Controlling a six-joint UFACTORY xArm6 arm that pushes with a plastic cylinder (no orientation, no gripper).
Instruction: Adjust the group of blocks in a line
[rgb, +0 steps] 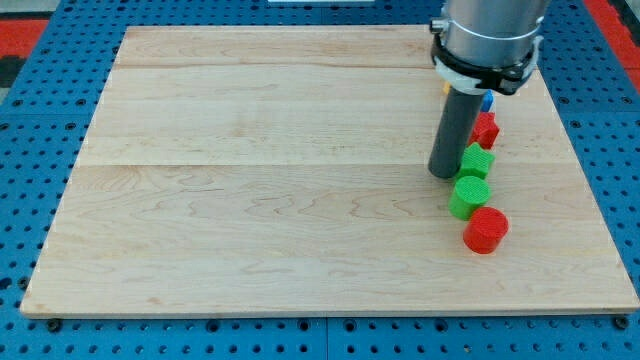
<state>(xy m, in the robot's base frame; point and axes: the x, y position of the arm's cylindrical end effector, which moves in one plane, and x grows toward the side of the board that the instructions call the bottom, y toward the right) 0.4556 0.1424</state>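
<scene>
Several blocks stand in a slanted line near the view's right edge of the wooden board (250, 200). From the bottom: a red cylinder (486, 230), a green cylinder (468, 196), a green block (478, 160), a red block (486, 129). A blue block (487, 101) and a sliver of a yellow block (446, 86) peek out behind the arm. My tip (443, 174) rests on the board just left of the upper green block, close to or touching it.
The arm's grey body (488, 35) hangs over the top right of the board and hides the upper end of the line. A blue pegboard (40, 150) surrounds the board.
</scene>
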